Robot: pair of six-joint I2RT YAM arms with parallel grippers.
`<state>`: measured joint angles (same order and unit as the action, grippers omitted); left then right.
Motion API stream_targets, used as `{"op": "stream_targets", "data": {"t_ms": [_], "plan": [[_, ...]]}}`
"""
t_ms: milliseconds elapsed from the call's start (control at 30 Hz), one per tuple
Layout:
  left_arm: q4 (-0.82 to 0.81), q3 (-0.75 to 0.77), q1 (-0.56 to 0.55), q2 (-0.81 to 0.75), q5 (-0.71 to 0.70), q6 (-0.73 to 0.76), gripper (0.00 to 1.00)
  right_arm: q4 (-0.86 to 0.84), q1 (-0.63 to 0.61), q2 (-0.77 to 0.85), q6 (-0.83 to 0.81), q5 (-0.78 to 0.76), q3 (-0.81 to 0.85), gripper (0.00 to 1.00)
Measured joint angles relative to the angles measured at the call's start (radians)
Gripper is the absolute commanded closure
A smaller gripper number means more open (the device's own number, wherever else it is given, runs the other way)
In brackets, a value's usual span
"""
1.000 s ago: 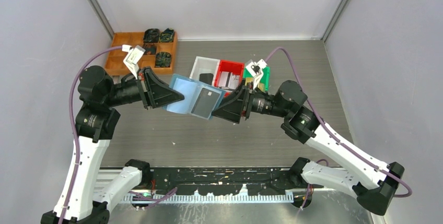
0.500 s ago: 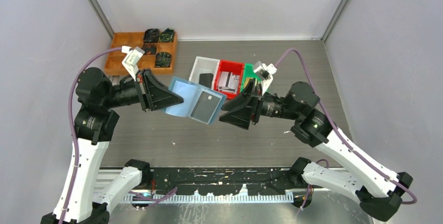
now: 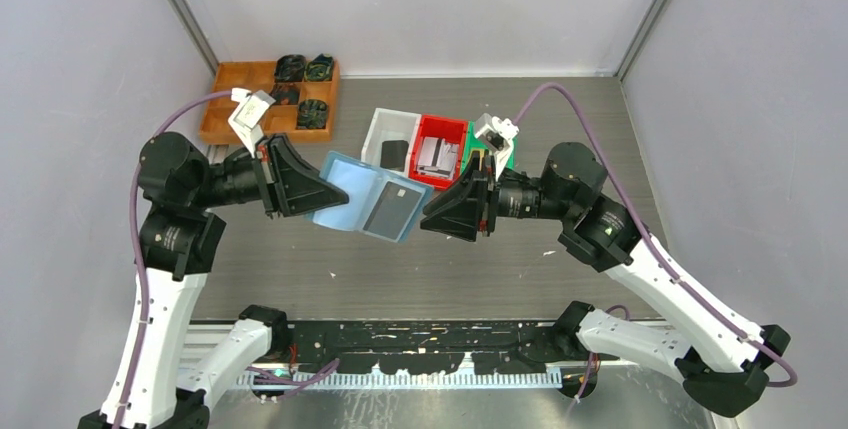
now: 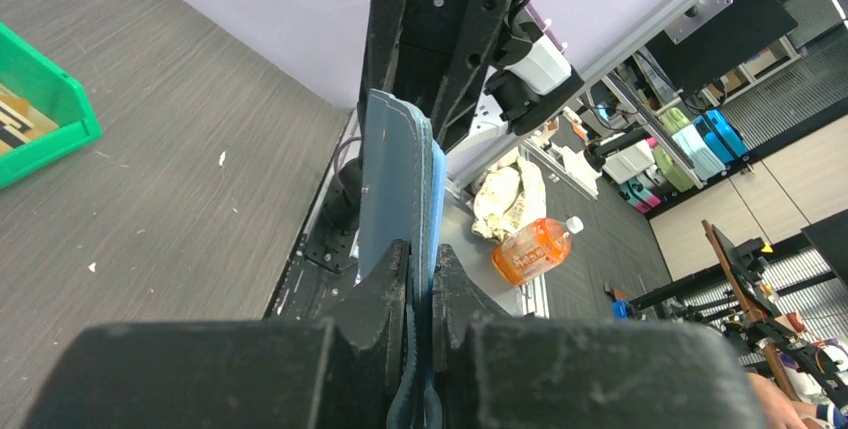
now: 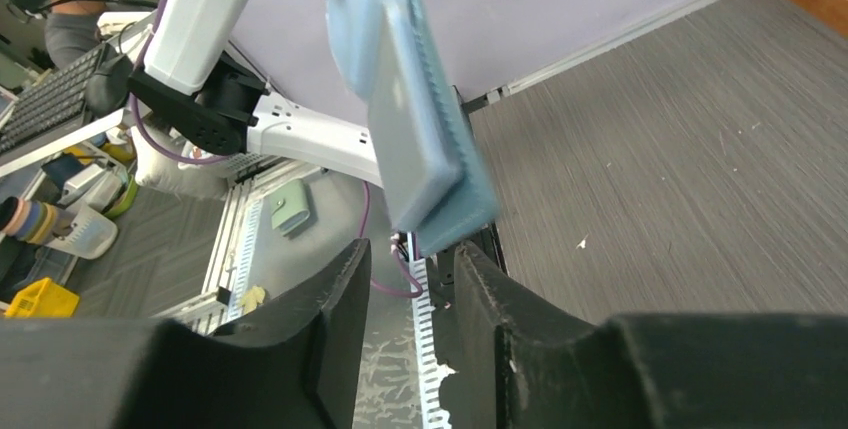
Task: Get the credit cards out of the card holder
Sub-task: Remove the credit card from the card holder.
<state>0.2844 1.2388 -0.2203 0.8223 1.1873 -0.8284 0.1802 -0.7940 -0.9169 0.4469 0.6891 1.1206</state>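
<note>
Credit card (image 3: pixel 392 211) not yet out
The left gripper (image 4: pixel 420 274) clamped the card holder (image 4: pixel 395 179); the right gripper (image 5: pixel 410 259) gaped, holder's corner just beyond its fingertips.

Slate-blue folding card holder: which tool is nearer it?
Left. The left tool is shut on an edge of the slate-blue folding card holder; the right tool is open at its opposite corner, not gripping.

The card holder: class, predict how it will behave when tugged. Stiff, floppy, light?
Probably light: the left gripper carries the card holder by one edge alone. Likely fairly stiff: its free half juts out without drooping. A tug from the open right gripper may pivot it about that single pinch.
</note>
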Motion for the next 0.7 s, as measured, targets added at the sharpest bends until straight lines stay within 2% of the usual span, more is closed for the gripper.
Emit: {"op": "stream_targets", "data": {"t_ms": [100,233,333,467,700], "plan": [[-0.006,0.007,0.000,-0.005,0.007,-0.010,1.00,0.030,0.003,0.000,-0.016,-0.012,0.008,0.59],[-0.010,0.013,0.000,-0.008,0.019,-0.017,1.00,0.068,0.006,0.000,-0.041,-0.051,0.035,0.43],[-0.015,0.016,0.000,-0.008,0.023,-0.026,1.00,0.090,0.006,0.000,-0.058,-0.077,0.056,0.38],[-0.018,0.018,0.000,-0.009,0.029,-0.029,1.00,0.095,0.006,-0.002,-0.063,-0.066,0.072,0.37],[-0.021,0.021,0.000,-0.009,0.030,-0.029,1.00,0.094,0.006,-0.034,-0.064,-0.021,0.089,0.46]]}}
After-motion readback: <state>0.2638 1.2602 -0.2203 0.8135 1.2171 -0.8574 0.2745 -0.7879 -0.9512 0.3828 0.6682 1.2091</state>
